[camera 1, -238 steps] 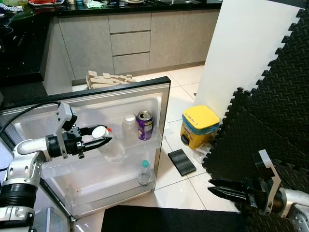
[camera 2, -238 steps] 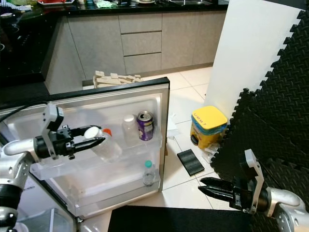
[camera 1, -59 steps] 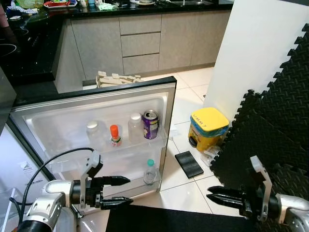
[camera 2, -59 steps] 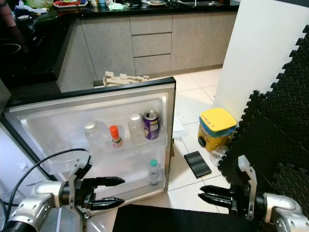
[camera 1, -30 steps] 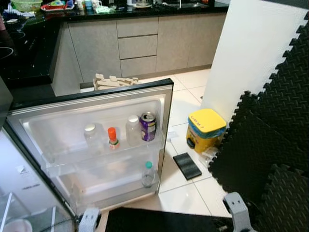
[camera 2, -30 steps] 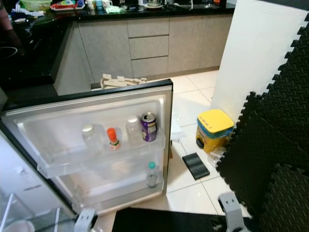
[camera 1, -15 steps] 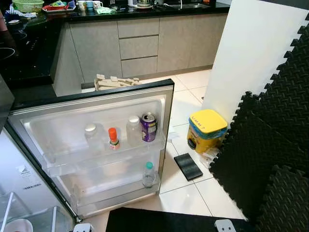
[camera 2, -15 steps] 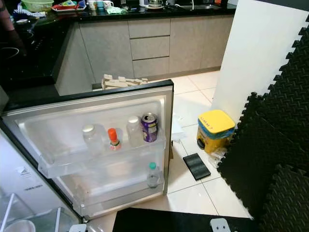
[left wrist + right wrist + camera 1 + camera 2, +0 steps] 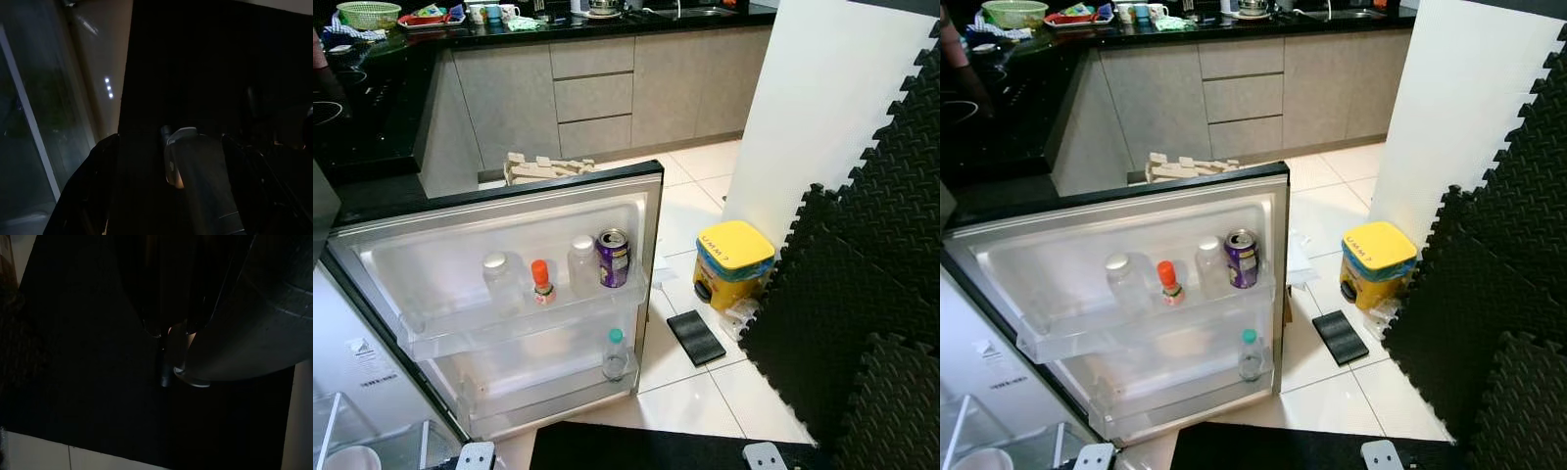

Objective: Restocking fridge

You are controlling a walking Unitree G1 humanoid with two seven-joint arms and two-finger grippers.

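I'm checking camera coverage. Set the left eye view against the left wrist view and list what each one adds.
Left eye view: the open fridge door with four bottles and a can in its racks, a yellow bin and the cabinets. Left wrist view: very dark, with a close glassy panel that I cannot identify. Both: the black mat and, it seems, pale floor tile.
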